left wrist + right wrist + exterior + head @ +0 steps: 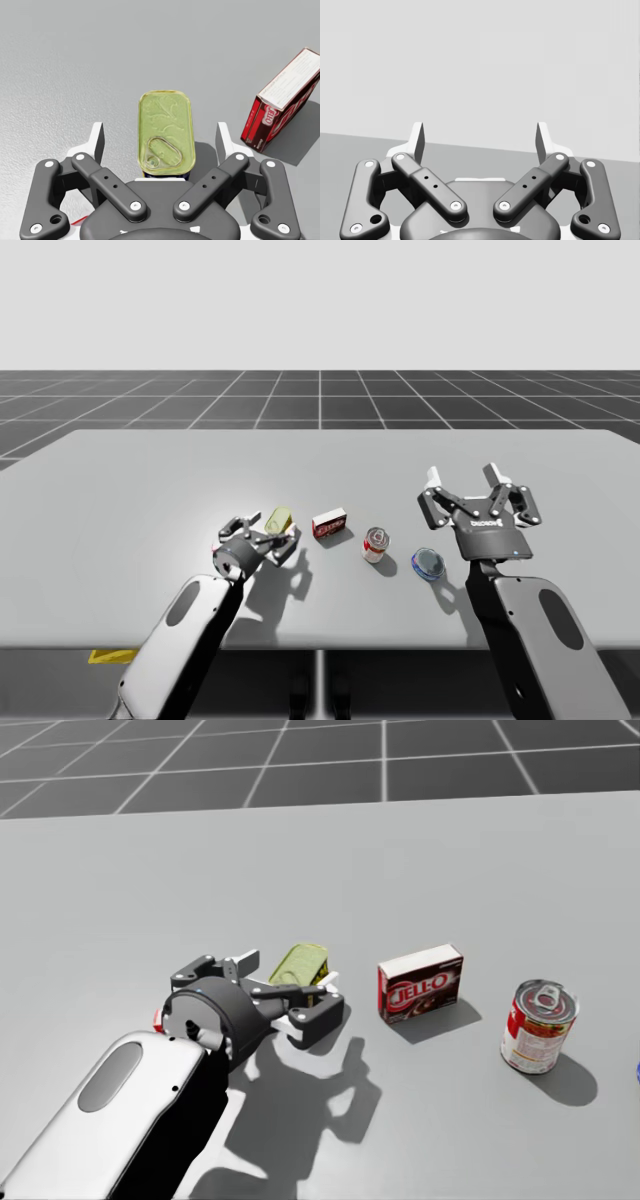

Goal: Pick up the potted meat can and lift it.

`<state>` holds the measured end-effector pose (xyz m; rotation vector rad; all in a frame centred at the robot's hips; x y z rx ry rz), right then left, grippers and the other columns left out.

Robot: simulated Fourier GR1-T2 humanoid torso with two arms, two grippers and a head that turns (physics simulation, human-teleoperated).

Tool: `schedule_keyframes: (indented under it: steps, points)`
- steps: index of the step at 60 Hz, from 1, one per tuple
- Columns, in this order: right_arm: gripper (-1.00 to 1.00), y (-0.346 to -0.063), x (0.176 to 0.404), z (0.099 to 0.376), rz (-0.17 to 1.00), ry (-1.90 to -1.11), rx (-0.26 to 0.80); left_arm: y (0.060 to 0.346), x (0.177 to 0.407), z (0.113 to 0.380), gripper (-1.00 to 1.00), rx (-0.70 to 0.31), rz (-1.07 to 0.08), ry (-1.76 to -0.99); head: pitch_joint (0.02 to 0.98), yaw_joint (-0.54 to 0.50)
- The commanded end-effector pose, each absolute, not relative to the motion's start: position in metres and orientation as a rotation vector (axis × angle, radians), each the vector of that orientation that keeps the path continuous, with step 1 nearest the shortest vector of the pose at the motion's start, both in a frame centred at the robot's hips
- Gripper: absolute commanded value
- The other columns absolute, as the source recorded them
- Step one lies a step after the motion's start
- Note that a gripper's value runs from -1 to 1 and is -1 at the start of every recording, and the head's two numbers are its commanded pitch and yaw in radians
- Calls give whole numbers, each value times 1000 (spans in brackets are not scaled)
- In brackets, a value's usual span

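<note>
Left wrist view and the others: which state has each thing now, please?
Potted meat can: upright, sealed, between open fingers, not gripped.
Left gripper: open.
Right gripper: open, holding nothing.
Red box: standing on a narrow side, closed.
Red round can: upright, sealed.
Blue flat can: on the table.

Your can (165, 120) — yellow-green, rounded-rectangular, pull-tab lid up — stands on the counter (75, 60) between the spread fingers (97, 142) of the left pincer (160, 135), untouched.

Table (75, 75) lies bare on 2 sides of the potted meat can (165, 132), red box (282, 102) nearby.
</note>
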<state>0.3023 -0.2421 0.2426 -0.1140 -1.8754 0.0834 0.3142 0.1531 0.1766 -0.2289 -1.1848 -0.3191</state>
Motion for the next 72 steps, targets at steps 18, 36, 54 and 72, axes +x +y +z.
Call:
schedule_keyframes:
  steps: [18,36,54,72]
  points:
    - [-1000,-244,301,244,82,-1882,-123,145,325,156,-360,-210,-317,-1152,747,134]
    - [-1000,-245,301,244,69,-1882,-129,145,322,152,959,-220,-336,-1147,573,133]
    - [-1000,-247,301,244,64,-1877,-116,143,320,149,980,-220,-345,-1147,435,129]
    - [-1000,-247,302,243,64,-1869,-108,141,312,178,1000,-247,-346,-1223,437,133]
